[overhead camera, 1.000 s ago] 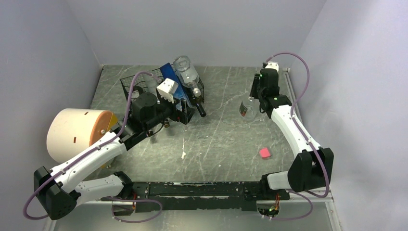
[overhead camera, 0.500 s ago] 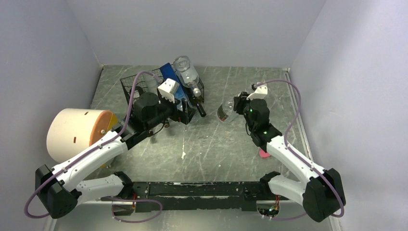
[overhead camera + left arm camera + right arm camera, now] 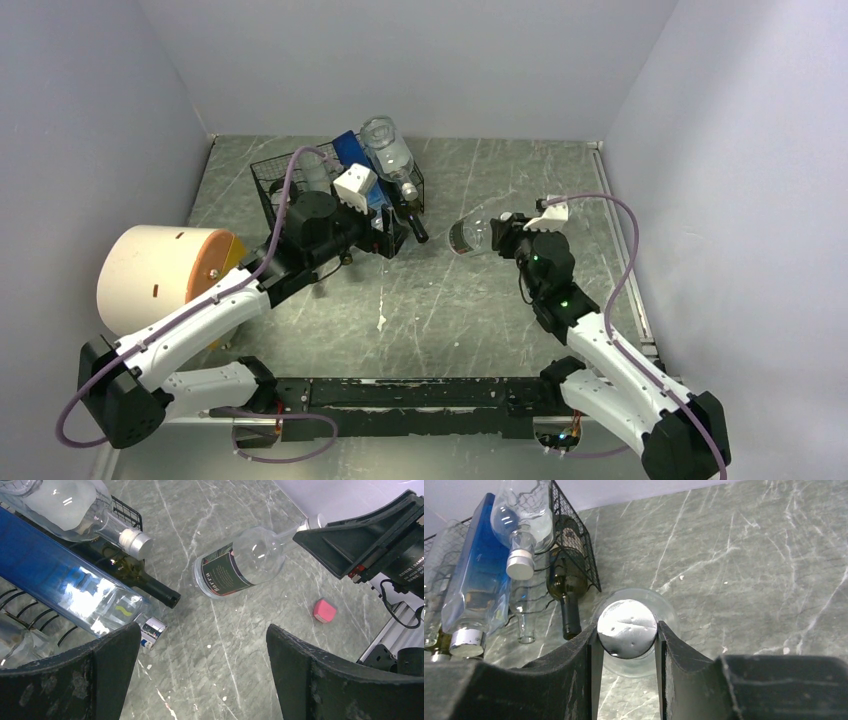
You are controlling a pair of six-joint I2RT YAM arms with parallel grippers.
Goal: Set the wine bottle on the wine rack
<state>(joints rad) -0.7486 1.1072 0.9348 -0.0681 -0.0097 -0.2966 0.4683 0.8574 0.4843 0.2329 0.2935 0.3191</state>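
My right gripper (image 3: pixel 626 642) is shut on the silver-capped neck of a clear wine bottle (image 3: pixel 636 630) with a dark label (image 3: pixel 240 562). It holds the bottle tilted, base down toward the rack, over the table's middle (image 3: pixel 468 237). The black wire wine rack (image 3: pixel 262 175) stands at the back left and holds a blue bottle (image 3: pixel 352 152), a clear bottle (image 3: pixel 385 148) and a dark bottle (image 3: pixel 410 222). The rack's mesh end shows in the right wrist view (image 3: pixel 579 555). My left gripper (image 3: pixel 390 232) is open and empty at the rack's front, with only floor between its fingers (image 3: pixel 202 675).
A big cream cylinder with an orange face (image 3: pixel 150 275) lies at the left. A small pink block (image 3: pixel 325 611) lies on the table near the right arm. The dark bottle's neck (image 3: pixel 150 587) and the blue bottle (image 3: pixel 60 580) stick out of the rack's front.
My right arm has swung the clear bottle from the back right to the front and slightly leftward, toward the rack. The left gripper has stayed nearly still at the rack.
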